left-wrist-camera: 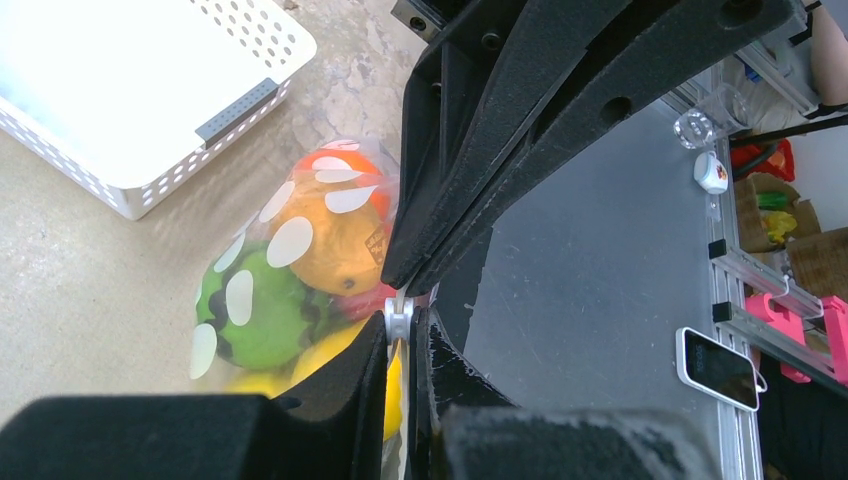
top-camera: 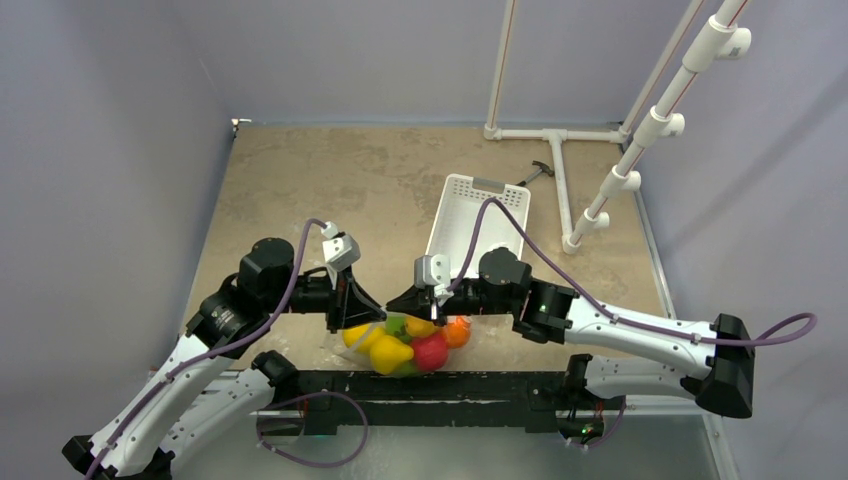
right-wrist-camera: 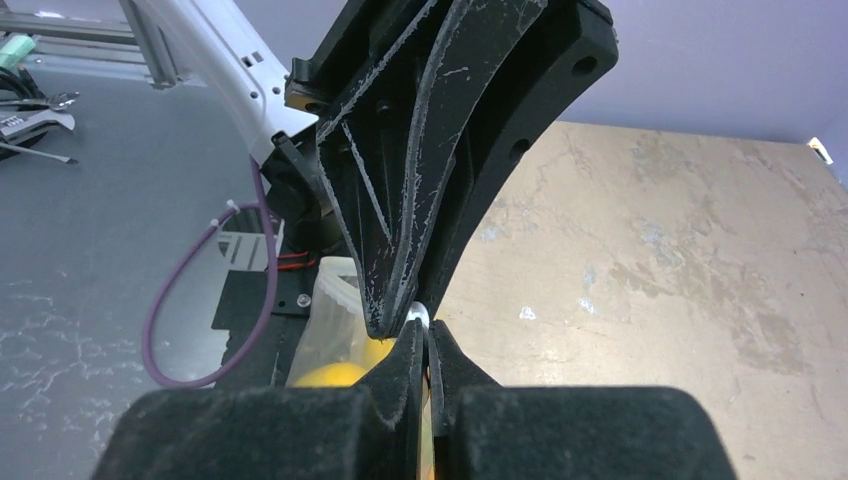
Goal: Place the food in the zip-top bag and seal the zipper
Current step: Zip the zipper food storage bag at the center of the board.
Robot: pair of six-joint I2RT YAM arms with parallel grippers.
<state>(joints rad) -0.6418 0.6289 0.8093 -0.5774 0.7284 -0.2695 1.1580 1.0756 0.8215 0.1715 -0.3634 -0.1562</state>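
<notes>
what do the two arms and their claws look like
The left arm and right arm have white shells with black joint housings. A purple cable loops along each. A small pale grey camera box sits at each wrist. The left claw and right claw are matte black, each with two flat tapering fingers, scuffed pale at the edges.

No lettering, number or brand can be read in any view. Just left of the left gripper [left-wrist-camera: 400, 322], the orange toy fruit [left-wrist-camera: 325, 245] inside the zip-top bag [left-wrist-camera: 240, 297] carries a small dark printed mark, too small to make out. Up and to the left of that gripper, the grey tab [left-wrist-camera: 236, 110] on the white basket [left-wrist-camera: 120, 190] looks plain. Far to its right, a white round object [left-wrist-camera: 710, 172] bears a red mark that cannot be read.
</notes>
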